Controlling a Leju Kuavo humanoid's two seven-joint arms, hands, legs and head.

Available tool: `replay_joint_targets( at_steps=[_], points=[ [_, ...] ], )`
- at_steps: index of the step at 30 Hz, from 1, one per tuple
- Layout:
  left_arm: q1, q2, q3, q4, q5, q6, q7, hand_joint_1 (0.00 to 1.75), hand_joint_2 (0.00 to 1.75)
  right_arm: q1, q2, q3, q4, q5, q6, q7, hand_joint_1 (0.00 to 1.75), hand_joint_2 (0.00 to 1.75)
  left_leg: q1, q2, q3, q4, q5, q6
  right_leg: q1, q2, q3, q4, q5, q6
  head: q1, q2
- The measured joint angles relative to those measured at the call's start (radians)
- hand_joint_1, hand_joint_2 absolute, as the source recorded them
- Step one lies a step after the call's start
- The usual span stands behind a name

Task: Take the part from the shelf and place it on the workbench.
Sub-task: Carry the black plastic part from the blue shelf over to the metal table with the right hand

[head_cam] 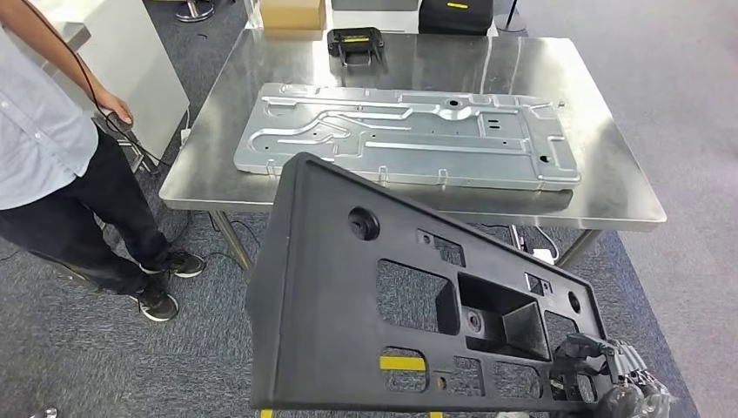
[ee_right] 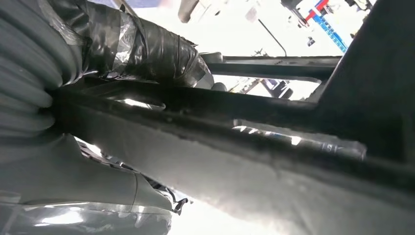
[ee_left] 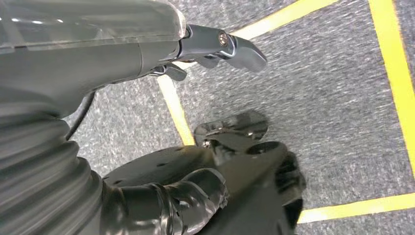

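Carrying step: the part is held up in front of the table, not yet set down.

Nearest, the right hand (head_cam: 613,374) grips the lower right edge of the black part (head_cam: 392,305), its fingers (ee_right: 147,46) wrapped over a rib. The left hand (ee_left: 195,49) hangs over the floor, fingers open and empty. The part is a large, flat, black plastic panel with cut-outs, tilted. Beyond it lies the steel table (head_cam: 609,196), carrying a grey metal plate (head_cam: 409,135). Next, the robot likely must reach forward and lower the panel.
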Motion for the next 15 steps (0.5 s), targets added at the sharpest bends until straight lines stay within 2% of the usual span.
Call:
replay_joint_targets(
  at_steps=[1, 2, 3, 4, 5, 6, 7, 8, 11, 12, 13, 15],
  points=[
    [-0.002, 0.000, 0.000, 0.000, -0.001, 0.000, 0.000, 0.00, 1.75, -0.003, -0.004, 0.000, 0.000, 0.002, 0.000, 0.004, 1.75, 1.75, 0.000, -0.001, 0.004, 0.000, -0.006, 0.000, -0.003, 0.000, -0.042, 0.047, -0.020, 0.004, 0.000, 0.000],
    [-0.003, 0.000, 0.000, 0.000, -0.003, -0.001, 0.000, 0.00, 1.75, -0.004, -0.008, 0.000, 0.000, 0.005, 0.000, 0.008, 1.75, 1.75, 0.001, -0.002, 0.011, 0.000, -0.013, -0.003, -0.006, 0.000, -0.072, 0.070, -0.024, 0.008, 0.000, 0.000],
    [-0.001, 0.000, 0.000, 0.000, -0.004, -0.001, 0.000, 0.00, 1.75, -0.006, -0.012, 0.000, 0.000, 0.009, 0.000, 0.011, 1.75, 1.75, 0.003, -0.003, 0.022, 0.000, -0.022, -0.006, -0.009, -0.001, -0.088, 0.060, -0.008, 0.012, 0.000, 0.000],
    [0.000, 0.000, 0.000, 0.000, -0.005, -0.001, 0.000, 0.00, 1.75, -0.009, -0.016, 0.000, 0.000, 0.013, 0.000, 0.014, 1.75, 1.75, 0.005, -0.003, 0.035, 0.000, -0.032, -0.010, -0.011, -0.001, -0.088, 0.019, 0.031, 0.015, 0.000, 0.000],
    [0.002, 0.000, 0.000, 0.000, -0.006, -0.001, 0.001, 0.00, 1.75, -0.012, -0.020, 0.000, 0.000, 0.015, 0.000, 0.016, 1.75, 1.75, 0.006, -0.003, 0.047, 0.000, -0.043, -0.014, -0.013, -0.002, -0.079, -0.038, 0.086, 0.016, 0.000, 0.000],
    [0.002, -0.001, 0.000, 0.000, -0.006, -0.001, 0.001, 0.00, 1.75, -0.015, -0.022, 0.000, 0.001, 0.016, 0.000, 0.018, 1.75, 1.75, 0.008, -0.003, 0.057, 0.000, -0.052, -0.019, -0.012, -0.005, -0.074, -0.088, 0.122, 0.015, 0.000, 0.000],
    [0.001, -0.001, 0.000, 0.000, -0.006, -0.001, 0.001, 0.00, 1.75, -0.018, -0.026, 0.000, 0.001, 0.016, 0.000, 0.021, 1.75, 1.75, 0.008, -0.003, 0.062, -0.001, -0.060, -0.026, -0.009, -0.007, -0.069, -0.121, 0.148, 0.009, 0.001, 0.000],
    [-0.001, -0.001, 0.000, 0.000, -0.007, -0.001, 0.002, 0.00, 1.75, -0.020, -0.028, 0.000, 0.002, 0.016, 0.000, 0.022, 1.75, 1.75, 0.008, -0.003, 0.067, -0.001, -0.064, -0.033, -0.006, -0.008, -0.068, -0.135, 0.158, 0.000, 0.001, 0.000],
    [-0.005, -0.001, 0.000, 0.000, -0.009, -0.001, 0.002, 0.00, 1.75, -0.025, -0.032, 0.001, 0.001, 0.016, 0.000, 0.027, 1.75, 1.75, 0.007, -0.002, 0.079, 0.014, -0.067, -0.051, -0.006, -0.005, -0.046, -0.150, 0.153, -0.029, 0.001, 0.000],
    [-0.006, -0.001, 0.000, 0.000, -0.009, -0.001, 0.002, 0.00, 1.75, -0.028, -0.033, 0.001, 0.001, 0.016, 0.000, 0.028, 1.75, 1.75, 0.008, -0.002, 0.066, 0.043, -0.069, -0.054, -0.008, -0.005, -0.033, -0.157, 0.150, -0.036, 0.000, 0.000],
    [-0.007, -0.001, 0.000, 0.000, -0.009, -0.001, 0.002, 0.00, 1.75, -0.030, -0.034, 0.001, 0.000, 0.016, 0.000, 0.028, 1.75, 1.75, 0.009, -0.001, 0.039, 0.090, -0.078, -0.058, -0.009, -0.006, -0.021, -0.163, 0.146, -0.042, 0.000, 0.000],
    [-0.008, -0.001, 0.000, 0.000, -0.010, -0.001, 0.002, 0.00, 1.75, -0.034, -0.035, 0.002, 0.000, 0.016, 0.000, 0.030, 1.75, 1.75, 0.010, -0.001, -0.042, 0.204, -0.118, -0.064, -0.007, -0.007, -0.003, -0.169, 0.134, -0.049, -0.002, 0.000]
  ],
)
